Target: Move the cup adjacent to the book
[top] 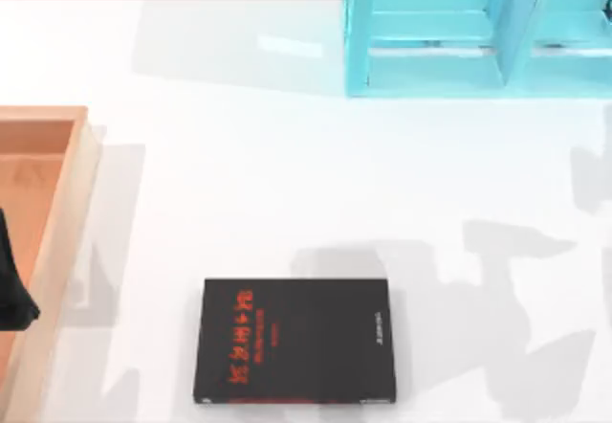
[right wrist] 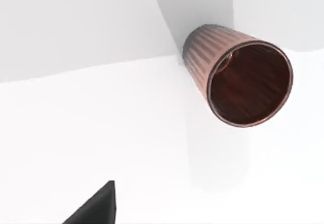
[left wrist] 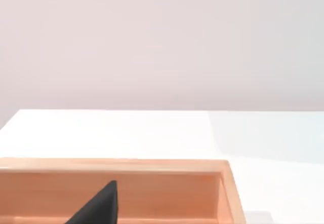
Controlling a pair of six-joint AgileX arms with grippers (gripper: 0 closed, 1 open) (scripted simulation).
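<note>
The cup [right wrist: 238,82], a small copper-brown ribbed tumbler with a round rim and no handle, stands alone on the white table in the right wrist view. A dark part of my right gripper [right wrist: 96,208] shows at that picture's edge, well apart from the cup. The book [top: 296,342], flat and black with red characters on its cover, lies near the table's front edge in the top view. My left arm [top: 11,294] hangs over the wooden tray at the far left, and a dark part of my left gripper [left wrist: 97,206] shows in the left wrist view.
An orange-brown wooden tray [top: 67,203] lines the left side of the table; its rim [left wrist: 152,165] lies in front of the left wrist camera. A teal shelf unit [top: 430,69] stands at the back right. Arm shadows fall on the table's right half.
</note>
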